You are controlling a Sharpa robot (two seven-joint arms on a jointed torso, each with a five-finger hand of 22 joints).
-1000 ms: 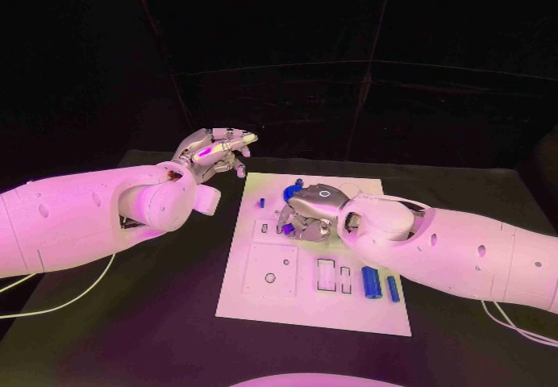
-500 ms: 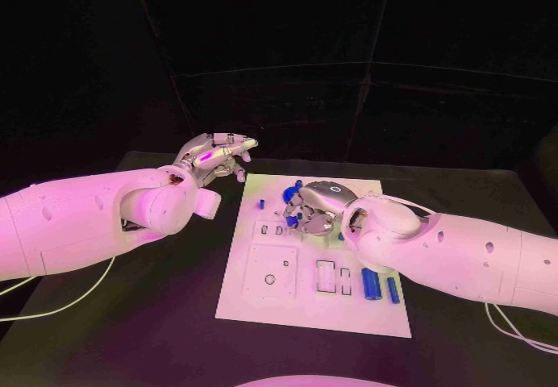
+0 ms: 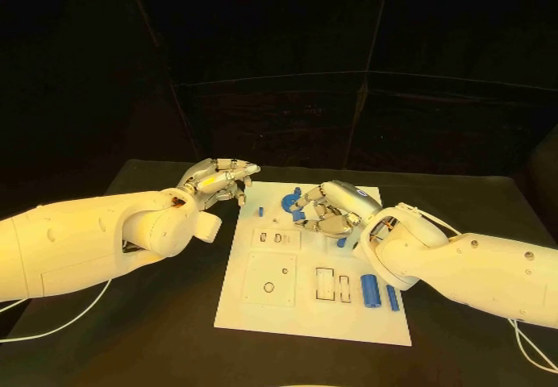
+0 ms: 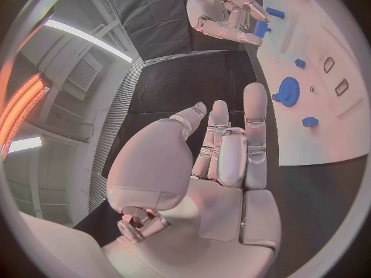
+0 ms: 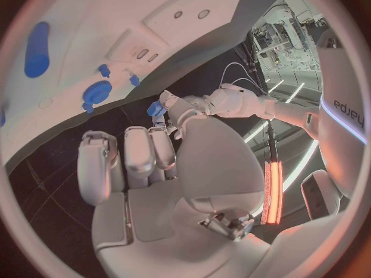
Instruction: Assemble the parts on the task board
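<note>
Right hand [image 3: 329, 208] over task board [image 3: 279, 310] far end, pinching small blue part [image 5: 155, 109], hiding parts beneath. Left hand [image 3: 218, 179] curled, empty, above black worktop [image 3: 139, 339].

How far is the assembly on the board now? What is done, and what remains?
Seemingly done: a blue gear and a small peg stand on the task board. In hand: the right hand seems to pinch a small blue part above the board. Left: a blue cylinder and a thinner rod lie loose beside empty slots; the left hand holds nothing.
</note>
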